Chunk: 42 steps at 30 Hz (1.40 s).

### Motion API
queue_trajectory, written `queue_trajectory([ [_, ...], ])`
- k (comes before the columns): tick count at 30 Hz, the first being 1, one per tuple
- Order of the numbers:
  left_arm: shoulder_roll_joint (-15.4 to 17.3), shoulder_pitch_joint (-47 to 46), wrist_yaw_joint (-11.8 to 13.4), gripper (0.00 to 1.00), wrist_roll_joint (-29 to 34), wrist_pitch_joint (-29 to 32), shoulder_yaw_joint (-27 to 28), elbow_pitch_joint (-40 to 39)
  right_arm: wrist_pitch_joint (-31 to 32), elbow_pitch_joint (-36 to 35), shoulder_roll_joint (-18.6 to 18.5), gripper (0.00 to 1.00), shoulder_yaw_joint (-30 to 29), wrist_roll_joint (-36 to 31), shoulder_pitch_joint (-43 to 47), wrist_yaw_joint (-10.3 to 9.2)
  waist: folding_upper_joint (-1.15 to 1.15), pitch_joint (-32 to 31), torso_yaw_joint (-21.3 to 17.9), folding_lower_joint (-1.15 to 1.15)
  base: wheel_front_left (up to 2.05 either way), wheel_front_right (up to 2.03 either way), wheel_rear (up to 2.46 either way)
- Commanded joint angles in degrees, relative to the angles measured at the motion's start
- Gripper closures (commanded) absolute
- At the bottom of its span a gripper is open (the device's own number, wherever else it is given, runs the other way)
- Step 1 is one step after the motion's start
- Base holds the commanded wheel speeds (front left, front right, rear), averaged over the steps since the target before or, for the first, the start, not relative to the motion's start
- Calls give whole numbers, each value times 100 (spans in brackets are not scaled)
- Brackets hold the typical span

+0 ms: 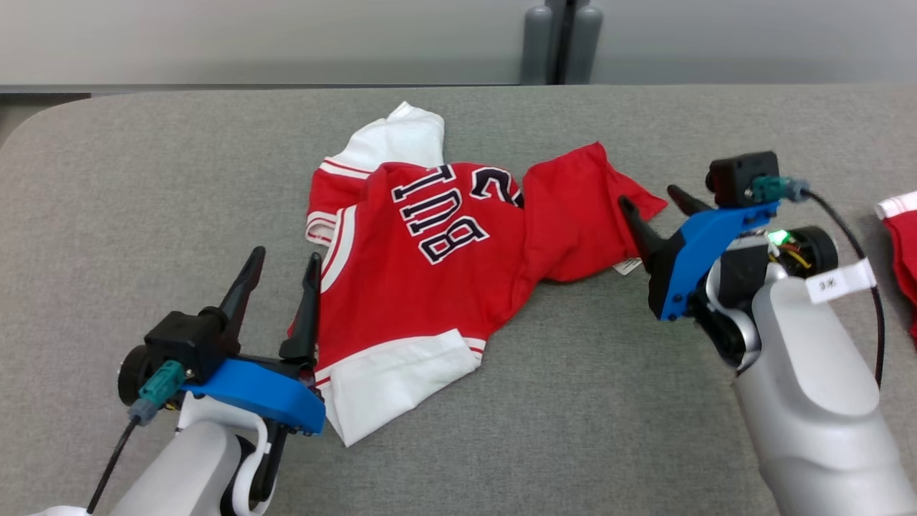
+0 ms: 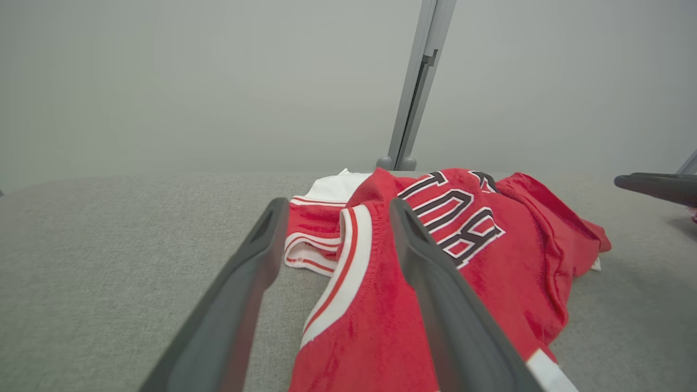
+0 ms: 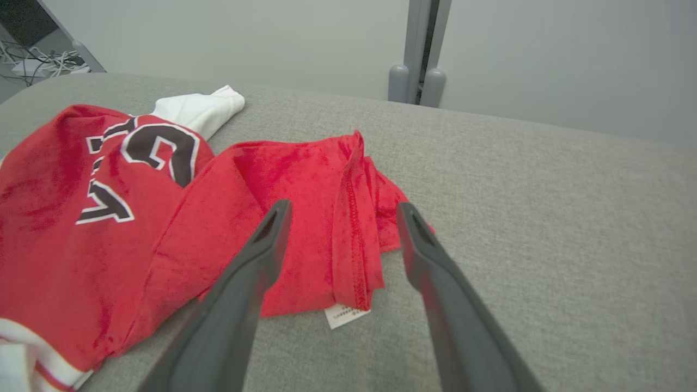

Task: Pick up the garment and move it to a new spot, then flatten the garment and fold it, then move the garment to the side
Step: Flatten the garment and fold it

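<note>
Though it lies rumpled rather than flat, the red jersey (image 1: 430,287) is plainly a soft, light thing. It is thin knit cloth with white trim and dark lettering. I judge it will sag and slide over itself wherever it is lifted, and nothing in it can break. It rests on the grey table (image 1: 573,444), between the two hands.

The left hand (image 1: 286,254) stands right at the jersey's white-banded edge, fingers spread wide and clasping nothing. Its wrist view has the striped trim lying just ahead, between the fingers. The right hand (image 1: 649,195) is likewise spread open and empty, its fingertips at the bunched red end of the cloth. A small white care label (image 3: 344,316) peeps out just before them. A white sleeve (image 1: 401,136) pokes out on the far side, away from both hands.

For a hold, I'd say a hem or trimmed edge is best, where the cloth is doubled and stitched. The left hand has the banded edge straight ahead of it, and the right has the seamed fold between its fingers. A pinch mid-panel would likely catch one layer and let the rest trail.

Well beyond the right hand's outer side, part of another red-and-white garment (image 1: 899,236) lies apart.
</note>
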Motion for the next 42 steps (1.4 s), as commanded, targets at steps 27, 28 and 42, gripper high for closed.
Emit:
queue_trajectory([
  [27, -545, -118, -433, 0, 546, -66, 395, 371, -1715, 3007, -44, 100, -900, -709, -1612, 1, 0, 211, 528, -1, 0, 0, 0],
  [28, -514, -56, -410, 0, 550, -66, 475, 353, -1898, 2910, -12, 100, -831, -630, -1487, 1, 0, 126, 421, -1, 0, 0, 0],
  [42, -162, 1093, -85, 0, 444, -66, 1115, -100, -2490, 233, -263, 100, -290, -89, 1747, 1, 0, -636, -564, -1, 0, 0, 0],
])
